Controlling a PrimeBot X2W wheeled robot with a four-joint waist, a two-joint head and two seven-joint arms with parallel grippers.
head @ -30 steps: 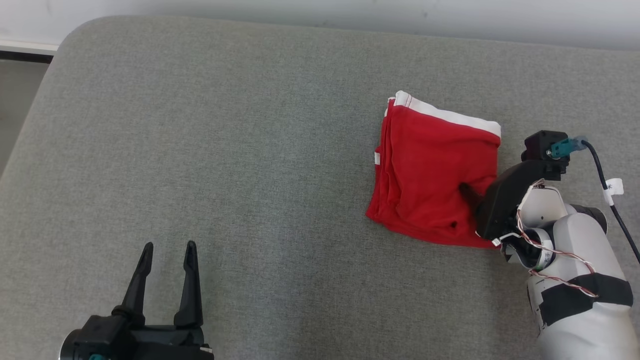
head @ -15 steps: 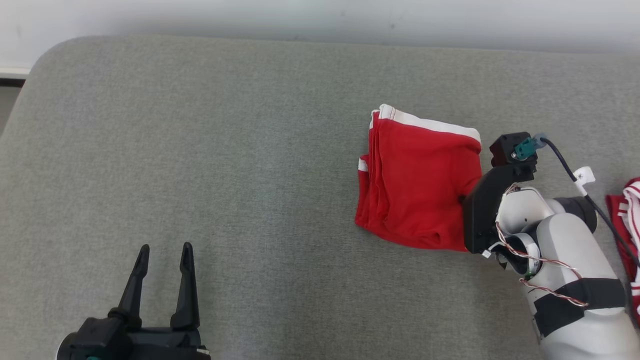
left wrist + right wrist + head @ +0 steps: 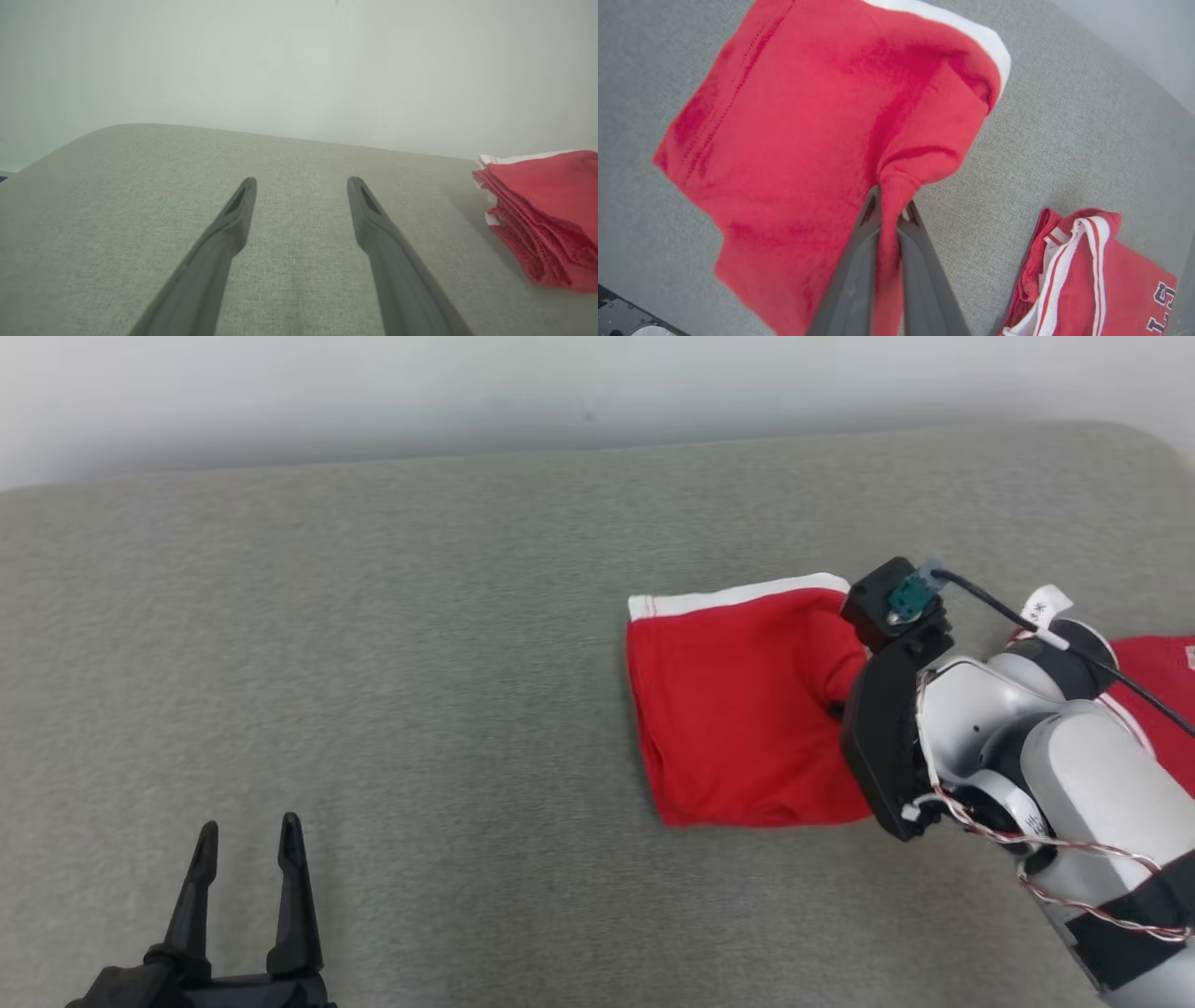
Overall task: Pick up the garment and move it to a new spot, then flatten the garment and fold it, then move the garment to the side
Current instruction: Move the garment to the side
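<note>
Red folded garment (image 3: pixel 738 709) with a white band lies right of centre in our head view, on the grey fabric surface (image 3: pixel 420 663); our right gripper (image 3: pixel 892 207) has its jaws pinched on a bunched edge of it. Our left gripper (image 3: pixel 249 826), lower left, holds its jaws spread. Another red garment (image 3: pixel 1087 275) lies near, lower right of our right wrist view

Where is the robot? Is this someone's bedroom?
Maybe; I can't be sure. It's indoors: a grey padded surface, like a bed or couch, by a pale wall, with a red garment and a striped red garment on it.
</note>
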